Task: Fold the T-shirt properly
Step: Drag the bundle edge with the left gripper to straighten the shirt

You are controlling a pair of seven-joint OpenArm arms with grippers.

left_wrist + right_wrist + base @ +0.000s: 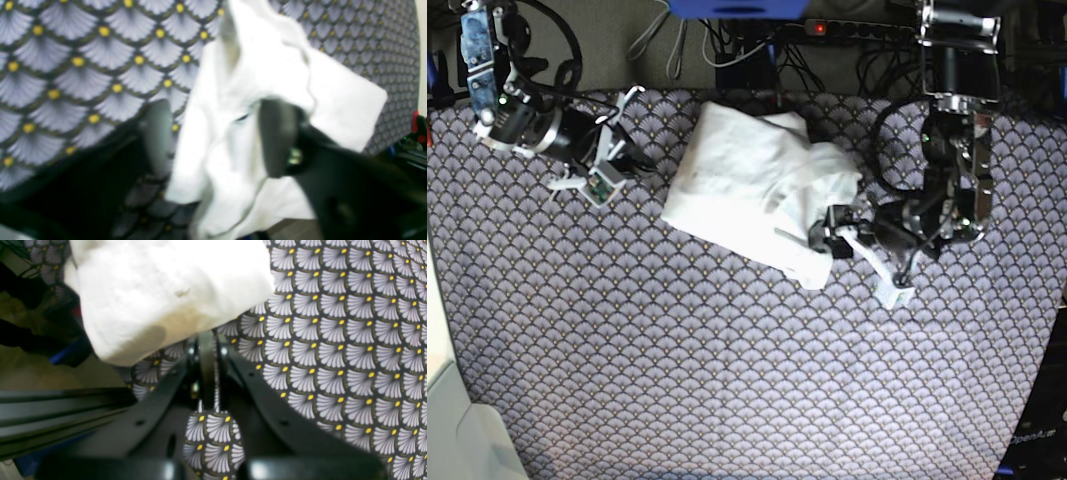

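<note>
The T-shirt [757, 185] lies crumpled and partly folded at the back middle of the table, white with no print. My left gripper [829, 236] sits at its lower right edge. In the left wrist view its fingers [156, 133] stand wide apart, and the T-shirt [233, 100] lies beneath them. My right gripper [617, 150] hovers left of the shirt, apart from it. In the right wrist view it [206, 338] is shut with nothing in it, its tip just below the T-shirt's edge [166, 290].
A scale-patterned cloth [727, 350] covers the whole table. Cables and a power strip [847, 25] run along the back edge. A pale surface [447, 420] borders the front left corner. The left arm's body [952, 170] stands at the right.
</note>
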